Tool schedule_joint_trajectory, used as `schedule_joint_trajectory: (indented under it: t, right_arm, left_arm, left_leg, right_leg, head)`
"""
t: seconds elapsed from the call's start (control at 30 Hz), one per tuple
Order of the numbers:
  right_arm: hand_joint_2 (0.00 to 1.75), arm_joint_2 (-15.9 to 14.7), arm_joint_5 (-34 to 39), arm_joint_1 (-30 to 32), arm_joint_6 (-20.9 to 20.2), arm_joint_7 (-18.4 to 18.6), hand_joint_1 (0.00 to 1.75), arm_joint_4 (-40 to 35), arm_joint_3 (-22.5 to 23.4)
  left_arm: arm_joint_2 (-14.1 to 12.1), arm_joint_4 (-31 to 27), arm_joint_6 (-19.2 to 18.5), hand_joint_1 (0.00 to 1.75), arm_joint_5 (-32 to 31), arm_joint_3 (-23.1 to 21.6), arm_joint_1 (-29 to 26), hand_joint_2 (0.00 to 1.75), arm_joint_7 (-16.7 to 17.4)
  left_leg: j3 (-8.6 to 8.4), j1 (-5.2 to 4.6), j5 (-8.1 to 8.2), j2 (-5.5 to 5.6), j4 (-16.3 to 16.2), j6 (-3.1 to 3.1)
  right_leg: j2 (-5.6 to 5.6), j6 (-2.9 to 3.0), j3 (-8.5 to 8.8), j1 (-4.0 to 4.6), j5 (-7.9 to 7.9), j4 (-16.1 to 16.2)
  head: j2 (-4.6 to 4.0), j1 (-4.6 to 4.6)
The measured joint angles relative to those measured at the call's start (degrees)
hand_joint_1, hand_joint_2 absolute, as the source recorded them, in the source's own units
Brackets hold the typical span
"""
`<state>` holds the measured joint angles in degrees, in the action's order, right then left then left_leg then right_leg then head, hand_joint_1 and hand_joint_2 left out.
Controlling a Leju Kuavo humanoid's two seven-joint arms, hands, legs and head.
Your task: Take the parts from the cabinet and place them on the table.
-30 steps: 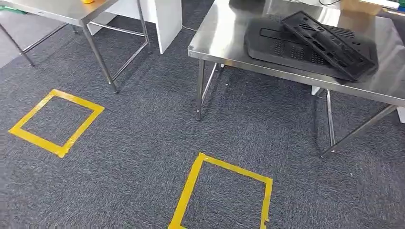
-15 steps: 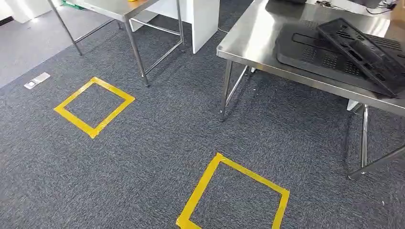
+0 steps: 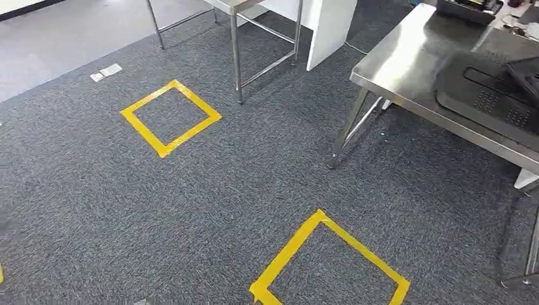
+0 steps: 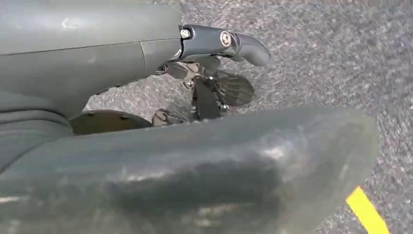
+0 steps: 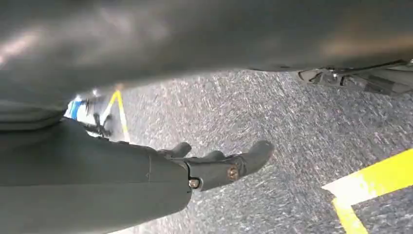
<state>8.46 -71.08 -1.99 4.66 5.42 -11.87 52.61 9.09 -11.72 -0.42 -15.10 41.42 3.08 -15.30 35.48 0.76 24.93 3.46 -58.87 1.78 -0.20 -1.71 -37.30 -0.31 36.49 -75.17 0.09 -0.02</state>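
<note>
Head view looks down on grey carpet (image 3: 191, 203) marked with two yellow tape squares, one farther off (image 3: 170, 117) and one close by (image 3: 330, 264). At the right stands a steel surface (image 3: 407, 70) carrying the black parts: a wide flat panel (image 3: 489, 95) lies near the front edge, its long side running roughly along that edge, and a second dark piece (image 3: 524, 71) rests tilted on top of it, cut off by the frame so its direction is unclear. A second steel table's legs (image 3: 236, 57) stand beyond the far square. Compared with a second ago, the whole picture has shifted: the camera has turned left, so the surface now sits farther right and is partly out of frame. The left hand (image 4: 214, 73) hangs over carpet, fingers apart and holding nothing; the right hand (image 5: 219, 163) likewise hangs loose and empty.
</note>
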Motion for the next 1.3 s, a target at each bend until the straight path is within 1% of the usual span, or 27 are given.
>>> schedule_joint_trajectory:
  t: [0.07, 0.1, 0.13, 0.27, 0.3, 0.33, 0.37, 0.43, 0.47, 0.5, 0.57, 0.6, 0.63, 0.67, 0.7, 0.8, 0.83, 0.87, 0.9, 0.97, 1.0, 1.03, 1.1, 1.13, 1.17, 1.27, 1.3]
  right_arm:
    - [0.00, -0.04, 0.04, -0.01, 0.00, -0.15, 0.00, 0.00, 0.04]
    - [0.00, -0.13, 0.11, -0.05, 0.00, -0.22, 0.00, 0.00, 0.09]
    - [0.00, -0.18, 0.17, -0.11, 0.00, -0.22, 0.00, 0.00, 0.22]
    - [0.00, -0.28, 0.35, -0.47, 0.00, -0.17, 0.00, 0.00, 0.31]
    - [0.00, -0.22, 0.35, -0.44, 0.00, -0.09, 0.00, 0.00, 0.31]
    - [0.00, -0.26, 0.37, -0.37, 0.00, -0.09, 0.00, 0.00, 0.33]
    - [0.00, -0.26, 0.42, -0.28, 0.00, -0.07, 0.00, 0.00, 0.33]
    - [0.00, -0.31, 0.48, 0.11, 0.00, 0.07, 0.00, 0.00, 0.39]
    - [0.00, -0.31, 0.48, 0.16, -0.02, 0.09, 0.00, 0.00, 0.44]
    - [0.00, -0.31, 0.48, 0.17, -0.11, 0.11, 0.00, 0.00, 0.50]
    - [0.00, -0.28, 0.35, 0.00, -0.39, 0.11, 0.00, 0.00, 0.61]
    - [0.00, -0.22, 0.28, -0.05, -0.46, 0.11, 0.00, 0.00, 0.61]
    - [0.00, -0.31, 0.20, -0.04, -0.48, 0.11, 0.00, 0.00, 0.66]
    - [0.00, -0.33, 0.11, 0.00, -0.50, 0.22, 0.00, 0.00, 0.72]
    - [0.00, -0.37, -0.04, -0.10, -0.66, 0.39, 0.00, 0.00, 0.74]
    - [0.00, -0.35, -0.39, -0.39, -0.70, 0.54, 0.00, 0.00, 0.74]
    - [0.00, -0.37, -0.39, -0.39, -0.70, 0.59, 0.00, 0.00, 0.76]
    - [0.00, -0.37, -0.39, -0.27, -0.72, 0.59, 0.00, 0.02, 0.77]
    - [0.00, -0.35, -0.39, -0.12, -0.81, 0.59, 0.00, 0.02, 0.76]
    - [0.00, -0.35, -0.42, -0.05, -0.83, 0.59, 0.00, 0.02, 0.77]
    - [0.00, -0.35, -0.39, -0.03, -0.83, 0.59, 0.00, 0.04, 0.76]
    - [0.00, -0.35, -0.42, 0.01, -0.83, 0.59, 0.00, 0.07, 0.76]
    - [0.00, -0.37, -0.65, -0.01, -0.87, 0.66, 0.00, 0.07, 0.76]
    - [0.00, -0.39, -0.94, -0.01, -1.05, 0.63, 0.00, 0.07, 0.77]
    - [0.00, -0.46, -1.05, -0.02, -1.09, 0.63, 0.00, 0.07, 0.76]
    - [0.00, -0.55, -1.38, -0.39, -1.11, 0.55, 0.00, 0.07, 0.77]
    - [0.00, -0.55, -1.42, -0.40, -1.11, 0.48, 0.00, 0.07, 0.76]
  left_arm:
    - [0.02, 0.00, -0.39, 0.00, -0.28, 0.00, -0.01, 0.00, -0.35]
    - [0.02, 0.00, -0.50, 0.00, -0.46, 0.00, 0.02, 0.00, -0.48]
    - [0.02, -0.02, -0.61, 0.00, -0.54, 0.00, 0.04, 0.00, -0.57]
    - [0.00, 0.00, -0.72, 0.00, -0.66, 0.00, -0.27, 0.00, -0.63]
    - [-0.11, -0.02, -0.70, 0.00, -0.66, 0.00, -0.37, 0.00, -0.63]
    - [-0.09, 0.00, -0.70, 0.00, -0.66, 0.00, -0.33, 0.00, -0.68]
    - [-0.09, 0.00, -0.70, 0.00, -0.68, 0.00, -0.33, 0.00, -0.68]
    - [-0.09, 0.00, -0.70, 0.00, -1.01, 0.00, -0.18, 0.00, -0.65]
    - [-0.07, 0.00, -0.70, 0.00, -1.03, 0.00, -0.19, 0.00, -0.65]
    - [-0.04, 0.00, -0.70, 0.00, -1.07, 0.00, -0.27, 0.00, -0.65]
    - [-0.07, 0.00, 0.20, 0.00, -1.14, 0.00, -0.31, 0.00, -0.44]
    - [-0.07, 0.00, 1.07, 0.00, -1.31, 0.00, -0.26, 0.00, -0.26]
    - [0.00, 0.00, 2.26, 0.00, -1.73, 0.00, -0.13, 0.00, 0.22]
    - [0.11, 0.00, 3.50, 0.00, -1.81, -0.02, 0.05, 0.00, 1.01]
    - [0.13, 0.00, 5.10, 0.00, -1.95, -0.02, 0.08, 0.00, 1.93]
    - [0.13, 0.00, 6.89, 0.00, -1.92, 0.00, 0.10, 0.00, 3.67]
    - [0.18, 0.00, 6.89, 0.00, -1.92, 0.00, 0.11, 0.00, 3.74]
    - [0.17, 0.00, 7.02, 0.00, -1.84, 0.02, 0.16, 0.00, 3.91]
    - [0.17, 0.00, 7.02, 0.00, -1.84, 0.02, 0.31, 0.00, 3.91]
    - [0.31, 0.00, 7.04, 0.00, -1.84, 0.02, 0.34, 0.00, 3.94]
    - [0.31, 0.00, 7.04, 0.00, -1.84, 0.02, 0.31, 0.00, 3.96]
    - [0.31, 0.00, 7.04, 0.00, -1.84, 0.02, 0.21, 0.00, 4.00]
    - [0.37, 0.00, 7.04, 0.00, -1.82, 0.02, 0.18, 0.00, 4.05]
    - [0.48, 0.00, 7.06, 0.00, -1.68, 0.02, 0.18, 0.00, 3.89]
    - [0.48, 0.00, 7.26, 0.00, -1.59, 0.04, 0.22, 0.00, 3.65]
    - [0.59, 0.00, 8.56, 0.00, -1.33, 0.37, -0.06, 0.00, 2.67]
    - [0.59, 0.00, 8.90, 0.00, -1.35, 0.42, -0.29, 0.00, 2.43]
  left_leg:
    - [0.14, 0.02, -0.40, 1.87, 0.00, -0.38]
    - [0.18, 0.03, -0.64, 2.72, 0.00, -0.61]
    - [0.28, -0.03, -0.85, 3.28, -0.06, -0.96]
    - [0.89, -0.14, -1.78, 5.38, 0.59, -2.53]
    - [1.24, -0.02, -1.67, 4.74, 0.00, -2.60]
    - [2.11, -0.40, 0.17, 0.55, -1.82, -2.67]
    - [3.56, -0.36, 2.72, -1.56, -5.05, -2.91]
    - [7.53, -0.08, 7.52, -2.96, -14.47, -3.47]
    - [8.72, 0.04, 8.44, -3.11, -17.71, -3.70]
    - [8.40, 0.16, 7.94, -3.30, -17.68, -3.82]
    - [3.71, 0.49, 4.18, -4.10, -10.19, -4.01]
    - [0.46, 0.53, 2.27, -5.55, -4.90, -4.02]
    - [-1.88, 0.40, 1.97, -9.53, -0.85, -3.90]
    - [-2.00, 0.25, 1.76, -9.13, -0.77, -3.34]
    - [-1.80, 0.16, 1.81, -7.91, -0.76, -2.79]
    - [-1.35, -0.07, 1.05, -5.65, -0.17, -1.44]
    - [-1.28, 0.09, 0.77, -4.94, -0.01, -1.01]
    - [-0.99, 0.12, 0.51, -4.28, 0.04, -0.61]
    - [-0.62, 0.11, 0.30, -3.35, 0.04, -0.30]
    - [-0.06, 0.01, -0.03, -1.34, 0.02, 0.04]
    - [0.03, 0.00, -0.19, -0.37, 0.01, 0.03]
    - [0.06, 0.00, -0.32, 0.55, 0.01, -0.06]
    - [0.07, 0.02, -0.68, 2.48, 0.01, -0.42]
    - [0.16, 0.07, -0.89, 3.19, 0.01, -0.72]
    - [0.28, -0.34, -1.00, 3.76, -0.16, -1.08]
    - [0.59, -0.04, -1.82, 5.20, 0.57, -2.30]
    - [0.92, -0.07, -2.17, 6.18, 0.55, -2.78]
  right_leg:
    - [0.71, -0.93, 4.35, -0.23, -4.04, 8.95]
    - [2.37, -1.06, 7.39, -0.38, -6.10, 14.82]
    - [4.85, -0.67, 8.50, -0.45, -6.39, 17.86]
    - [2.59, 0.97, 8.42, 0.36, -7.37, 17.92]
    - [1.58, 1.65, 8.60, -0.58, -7.92, 18.35]
    - [0.90, 1.97, 8.53, -0.39, -8.02, 18.34]
    - [0.19, 2.30, 8.46, -0.36, -8.19, 18.33]
    - [-1.69, 2.36, 8.24, -0.07, -8.20, 18.29]
    - [-2.76, 2.36, 8.16, -0.05, -8.20, 18.28]
    - [-3.61, 2.34, 8.16, -0.06, -8.18, 18.28]
    - [-5.13, 2.27, 8.32, -0.16, -8.09, 18.25]
    - [-5.75, 1.91, 8.53, -0.21, -7.86, 18.19]
    - [-6.24, 1.49, 8.80, 0.23, -7.59, 18.02]
    - [-6.82, 1.06, 8.18, 0.80, -7.25, 17.81]
    - [-7.21, 0.87, 8.64, 0.79, -7.25, 17.88]
    - [-8.83, -0.09, 9.14, 0.67, -7.05, 17.96]
    - [-5.37, -0.17, 8.44, 0.29, -5.96, 16.76]
    - [-2.22, 0.27, 6.96, 0.16, -3.95, 13.33]
    - [-0.71, 0.64, 4.66, 0.09, -1.75, 8.46]
    - [0.05, 0.68, 0.33, 0.09, 1.20, -0.27]
    - [0.08, 0.35, -0.08, 0.06, 0.88, -0.89]
    - [0.14, -0.13, 0.82, 0.03, -0.40, 1.22]
    - [1.26, -1.01, 5.79, -0.16, -5.03, 11.65]
    - [4.64, -0.97, 8.30, -0.44, -6.66, 16.79]
    - [5.52, -0.48, 8.32, -0.17, -6.66, 17.70]
    - [3.69, 0.57, 8.19, 0.36, -7.29, 17.70]
    - [2.68, 1.16, 8.71, -0.03, -7.80, 18.22]
  head:
    - [0.00, 0.00]
    - [0.00, 0.07]
    - [0.00, 0.03]
    - [0.00, 0.02]
    - [0.00, 0.00]
    - [0.00, -0.28]
    - [0.00, -0.59]
    - [0.00, -0.63]
    - [0.00, -0.66]
    - [0.00, -0.66]
    - [0.00, -0.68]
    - [0.00, -0.68]
    - [0.00, -0.85]
    - [0.00, -0.81]
    - [0.00, -0.15]
    - [0.00, -0.24]
    - [0.00, -0.09]
    - [0.00, -0.06]
    - [0.00, 0.07]
    - [0.00, 0.04]
    - [0.00, 0.00]
    - [0.00, 0.04]
    - [0.00, 0.06]
    - [0.00, 0.11]
    - [0.00, 0.00]
    - [0.00, 0.00]
    - [0.00, 0.04]
